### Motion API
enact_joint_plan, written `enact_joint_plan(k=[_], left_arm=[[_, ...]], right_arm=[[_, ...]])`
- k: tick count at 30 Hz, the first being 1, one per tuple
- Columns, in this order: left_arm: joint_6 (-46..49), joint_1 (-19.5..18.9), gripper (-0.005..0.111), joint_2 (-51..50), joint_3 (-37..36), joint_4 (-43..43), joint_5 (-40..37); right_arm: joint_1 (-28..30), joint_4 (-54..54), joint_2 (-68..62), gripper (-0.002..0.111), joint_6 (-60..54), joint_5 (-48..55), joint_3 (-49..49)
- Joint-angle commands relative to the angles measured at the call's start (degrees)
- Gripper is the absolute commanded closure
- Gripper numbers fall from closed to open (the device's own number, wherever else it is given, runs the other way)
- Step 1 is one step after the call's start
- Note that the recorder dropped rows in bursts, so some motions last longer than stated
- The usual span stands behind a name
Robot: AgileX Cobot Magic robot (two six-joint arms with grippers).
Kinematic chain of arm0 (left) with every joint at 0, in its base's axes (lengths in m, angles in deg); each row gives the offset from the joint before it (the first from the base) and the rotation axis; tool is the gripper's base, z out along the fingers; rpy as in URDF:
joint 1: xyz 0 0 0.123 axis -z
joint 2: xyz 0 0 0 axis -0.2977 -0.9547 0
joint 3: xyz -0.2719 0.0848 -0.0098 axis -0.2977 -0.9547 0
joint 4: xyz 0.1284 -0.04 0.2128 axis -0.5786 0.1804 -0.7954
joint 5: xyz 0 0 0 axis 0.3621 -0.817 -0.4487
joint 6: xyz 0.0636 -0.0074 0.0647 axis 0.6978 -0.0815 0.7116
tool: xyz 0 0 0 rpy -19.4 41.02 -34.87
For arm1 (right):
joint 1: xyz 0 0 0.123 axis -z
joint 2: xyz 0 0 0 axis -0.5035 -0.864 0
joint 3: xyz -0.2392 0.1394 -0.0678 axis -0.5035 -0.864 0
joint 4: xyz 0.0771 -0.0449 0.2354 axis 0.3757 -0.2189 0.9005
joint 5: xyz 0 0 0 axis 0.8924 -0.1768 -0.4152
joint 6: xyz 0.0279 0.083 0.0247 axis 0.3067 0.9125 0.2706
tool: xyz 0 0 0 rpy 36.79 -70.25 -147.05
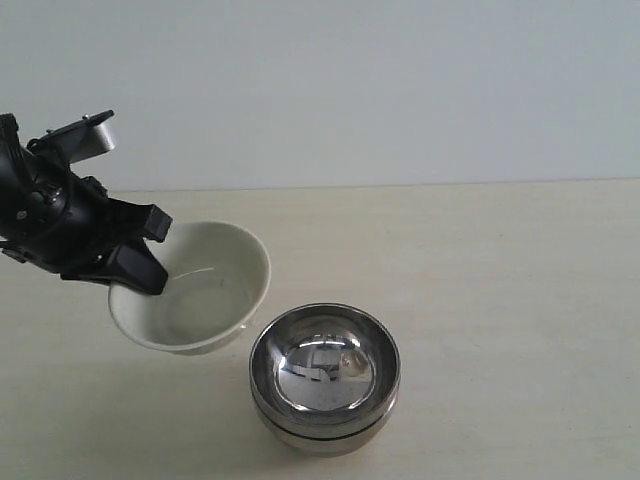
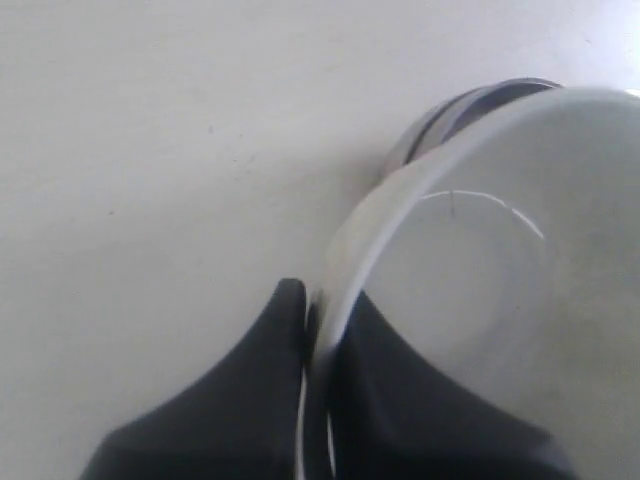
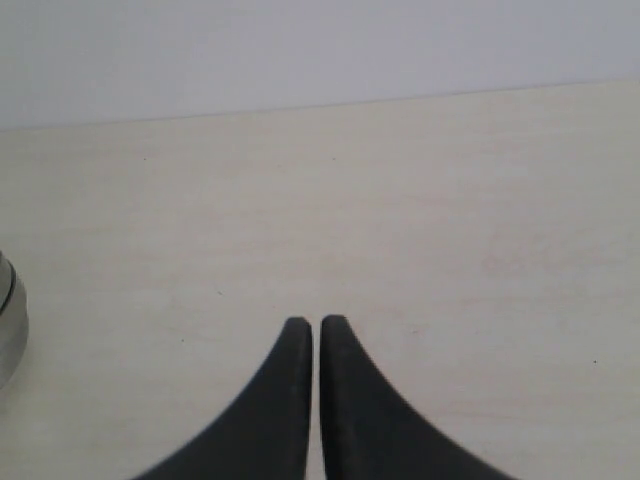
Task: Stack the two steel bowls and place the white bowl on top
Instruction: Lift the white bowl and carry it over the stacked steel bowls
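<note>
The two steel bowls (image 1: 324,378) sit nested one inside the other on the table, front centre. Their rim (image 2: 470,105) peeks out behind the white bowl in the left wrist view, and one edge (image 3: 8,320) shows in the right wrist view. The white bowl (image 1: 195,290) hangs tilted above the table, just left of the steel stack. My left gripper (image 1: 140,262) is shut on its rim (image 2: 340,270), one finger inside and one outside. My right gripper (image 3: 316,325) is shut on nothing, over bare table, and is out of the exterior view.
The light wooden table (image 1: 500,280) runs back to a pale wall (image 1: 400,90).
</note>
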Motion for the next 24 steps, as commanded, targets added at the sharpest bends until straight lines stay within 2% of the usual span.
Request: enact_joint_plan(k=[1, 16, 24], left_arm=[[2.16, 2.44, 0.103, 0.65, 0.59, 3.41, 0.22], [1.90, 8.97, 0.103, -6.98, 7.10, 6.15, -0.35], [1.90, 10.97, 0.103, -11.66, 9.11, 7.95, 1.13]], right_arm=[[-0.18, -0.43, 0.29, 0.108, -0.07, -0.38, 0.08], [-0.18, -0.43, 0.29, 0.108, -0.07, -0.38, 0.08], [-0.18, -0.43, 0.29, 0.108, -0.07, -0.38, 0.08]])
